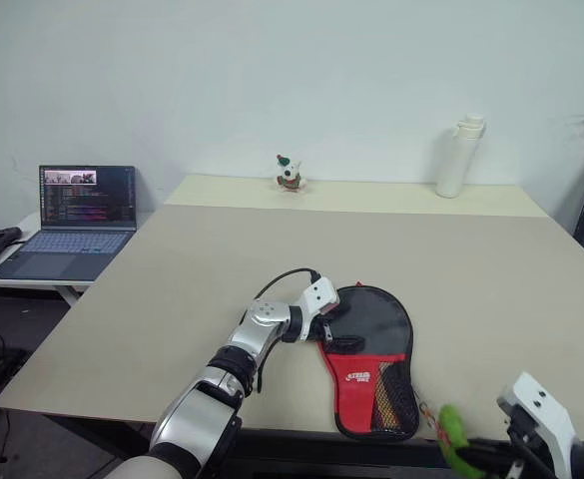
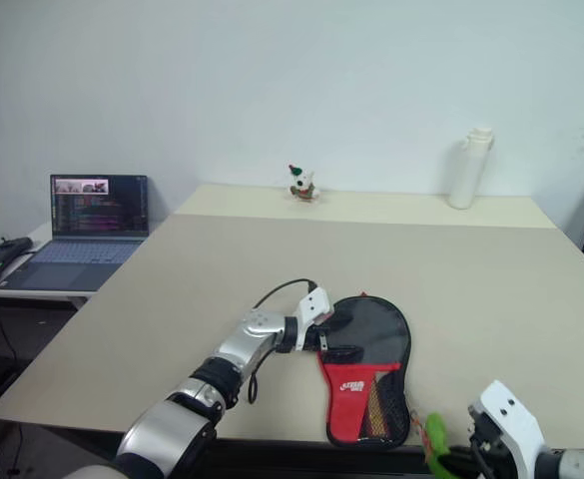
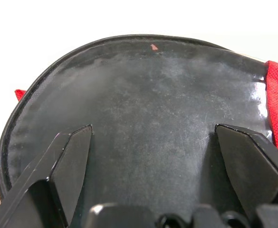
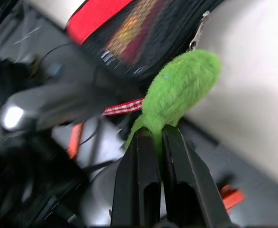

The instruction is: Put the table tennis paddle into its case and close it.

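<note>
Closing step: splayed left gripper point(image 1: 333, 332) pins black-and-red fabric paddle case point(image 1: 371, 359); right gripper point(image 4: 158, 135) clenches fuzzy green zip-pull point(image 4: 179, 90) at 5 o'clock, next let go of the pull.

A white bottle point(image 1: 460, 156) stands at the tabletop's point(image 1: 172, 289) far right edge, a small figurine point(image 1: 290, 174) mid far edge. An open laptop point(image 1: 72, 220) sits on a side desk point(image 1: 12, 274) beyond the left edge.
</note>
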You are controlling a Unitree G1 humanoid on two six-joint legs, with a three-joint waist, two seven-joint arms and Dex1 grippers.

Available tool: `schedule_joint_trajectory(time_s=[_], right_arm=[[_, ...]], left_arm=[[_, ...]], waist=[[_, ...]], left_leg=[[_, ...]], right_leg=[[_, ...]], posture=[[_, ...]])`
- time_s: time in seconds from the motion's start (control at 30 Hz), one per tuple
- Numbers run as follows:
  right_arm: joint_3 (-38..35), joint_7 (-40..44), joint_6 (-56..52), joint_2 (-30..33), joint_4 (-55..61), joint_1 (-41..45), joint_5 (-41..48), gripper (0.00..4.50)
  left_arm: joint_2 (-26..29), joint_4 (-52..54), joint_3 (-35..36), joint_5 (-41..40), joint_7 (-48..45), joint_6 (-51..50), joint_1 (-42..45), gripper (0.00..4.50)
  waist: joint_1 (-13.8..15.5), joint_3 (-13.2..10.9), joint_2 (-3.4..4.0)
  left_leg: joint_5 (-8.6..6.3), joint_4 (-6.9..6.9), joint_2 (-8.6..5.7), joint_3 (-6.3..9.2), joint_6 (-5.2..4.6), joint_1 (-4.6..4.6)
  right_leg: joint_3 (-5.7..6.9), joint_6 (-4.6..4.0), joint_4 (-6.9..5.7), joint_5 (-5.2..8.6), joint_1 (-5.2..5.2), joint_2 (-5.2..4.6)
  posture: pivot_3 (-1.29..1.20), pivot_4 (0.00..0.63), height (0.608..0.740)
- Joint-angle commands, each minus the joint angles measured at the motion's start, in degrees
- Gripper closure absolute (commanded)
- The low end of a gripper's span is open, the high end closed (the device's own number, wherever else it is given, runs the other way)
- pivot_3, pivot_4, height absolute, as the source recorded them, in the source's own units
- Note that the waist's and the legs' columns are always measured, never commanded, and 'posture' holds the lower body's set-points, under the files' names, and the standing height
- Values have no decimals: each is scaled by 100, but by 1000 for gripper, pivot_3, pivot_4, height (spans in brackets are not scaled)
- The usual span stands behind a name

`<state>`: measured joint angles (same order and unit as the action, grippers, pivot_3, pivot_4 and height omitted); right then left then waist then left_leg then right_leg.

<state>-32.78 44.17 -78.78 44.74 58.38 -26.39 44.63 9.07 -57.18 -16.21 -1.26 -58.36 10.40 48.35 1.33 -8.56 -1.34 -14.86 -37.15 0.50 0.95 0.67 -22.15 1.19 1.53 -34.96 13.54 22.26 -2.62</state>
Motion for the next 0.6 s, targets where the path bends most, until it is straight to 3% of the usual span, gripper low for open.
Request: schedule_joint_trajectory(time_s=[0.03,0.3,0.5,0.6], right_arm=[[-203,73,345,211,162,-409,420,4461],[-218,-234,1202,680,162,-1258,1191,4461],[-150,-688,1179,716,82,-1036,1312,4461],[-166,-694,1192,790,-3,-980,1340,3777]], left_arm=[[108,-651,-385,666,124,-212,-348,0],[101,-639,-397,673,120,-215,-367,0],[99,-625,-404,675,107,-216,-376,0],[102,-608,-418,684,100,-211,-391,0]], waist=[[4,0,0],[1,1,-2],[0,-1,-4],[1,-1,-3]], left_leg=[[0,6,0,-5,0,6],[-1,19,5,-11,2,12],[-2,19,6,-13,4,10],[-4,19,11,-7,7,8]], right_leg=[[0,1,1,0,-2,-2],[24,4,1,8,-8,-18],[68,5,5,9,-8,-51],[89,4,7,9,-9,-54]], posture=[[0,150,740],[0,150,740],[0,150,740],[0,150,740]])
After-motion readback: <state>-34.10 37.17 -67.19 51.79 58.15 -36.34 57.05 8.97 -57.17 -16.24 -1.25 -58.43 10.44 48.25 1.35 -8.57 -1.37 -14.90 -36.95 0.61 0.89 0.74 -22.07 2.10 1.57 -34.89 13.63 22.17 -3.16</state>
